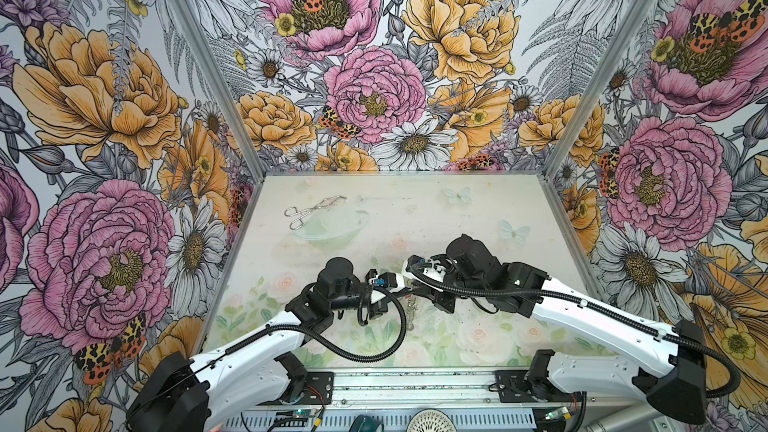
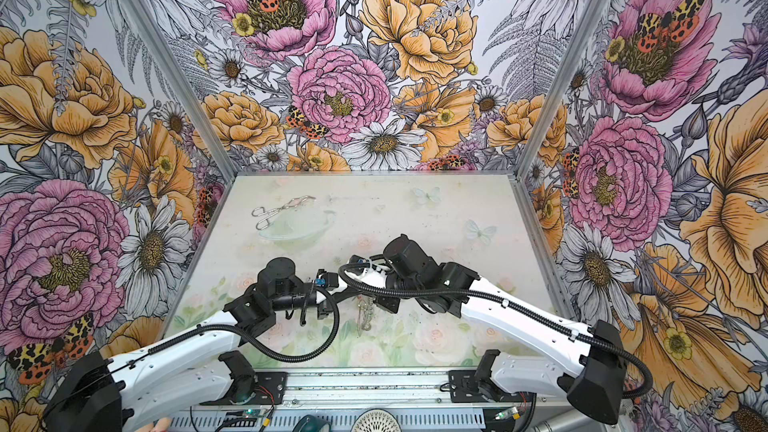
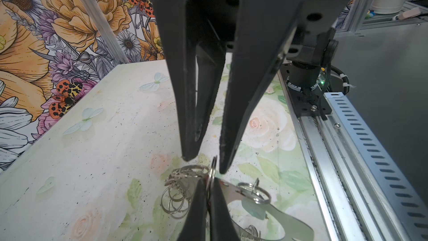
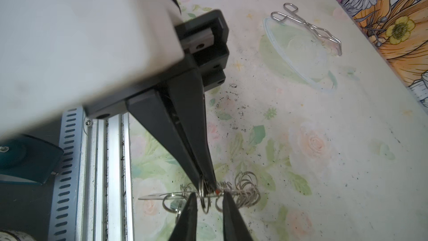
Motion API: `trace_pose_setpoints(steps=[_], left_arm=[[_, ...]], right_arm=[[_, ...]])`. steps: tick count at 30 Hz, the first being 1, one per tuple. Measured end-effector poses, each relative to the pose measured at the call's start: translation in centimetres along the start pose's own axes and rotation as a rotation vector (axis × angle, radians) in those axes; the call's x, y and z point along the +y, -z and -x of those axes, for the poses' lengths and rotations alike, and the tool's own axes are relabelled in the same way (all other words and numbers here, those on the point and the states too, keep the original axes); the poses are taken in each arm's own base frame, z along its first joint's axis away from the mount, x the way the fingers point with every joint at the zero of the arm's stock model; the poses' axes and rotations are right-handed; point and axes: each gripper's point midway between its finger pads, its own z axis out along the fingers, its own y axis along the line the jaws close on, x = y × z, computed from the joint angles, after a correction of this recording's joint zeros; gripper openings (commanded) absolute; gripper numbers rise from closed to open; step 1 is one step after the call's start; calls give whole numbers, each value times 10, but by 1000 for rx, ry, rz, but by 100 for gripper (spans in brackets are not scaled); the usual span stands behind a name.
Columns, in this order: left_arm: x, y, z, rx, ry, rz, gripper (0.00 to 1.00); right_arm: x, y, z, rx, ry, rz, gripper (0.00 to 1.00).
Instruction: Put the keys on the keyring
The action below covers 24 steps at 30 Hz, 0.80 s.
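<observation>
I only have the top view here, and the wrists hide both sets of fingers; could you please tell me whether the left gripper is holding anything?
Observer: Yes. In the left wrist view the left gripper is shut on a small silver ring.
Operator: Thank you. And the right gripper?
Observer: The right gripper is open; in the right wrist view its fingers stand either side of that ring.
Operator: Where is the flat part of the keyring?
Observer: The left wrist view shows the keyring right beside the left fingertips, a flat grey band fringed with more rings.
</observation>
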Motion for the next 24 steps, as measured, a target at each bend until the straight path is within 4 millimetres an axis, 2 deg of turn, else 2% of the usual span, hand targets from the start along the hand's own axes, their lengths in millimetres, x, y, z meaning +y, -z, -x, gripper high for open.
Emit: trace_pose_setpoints(steps=[7, 18, 24], left_arm=[[-2, 0, 0, 1, -3, -5, 0], [-3, -1, -6, 21, 12, -13, 0], [-3, -1, -7, 25, 15, -11, 0]], right_arm=[[3, -4, -5, 42, 4, 18, 18], [4, -7, -2, 52, 13, 31, 9], [4, -8, -2, 55, 12, 30, 15]])
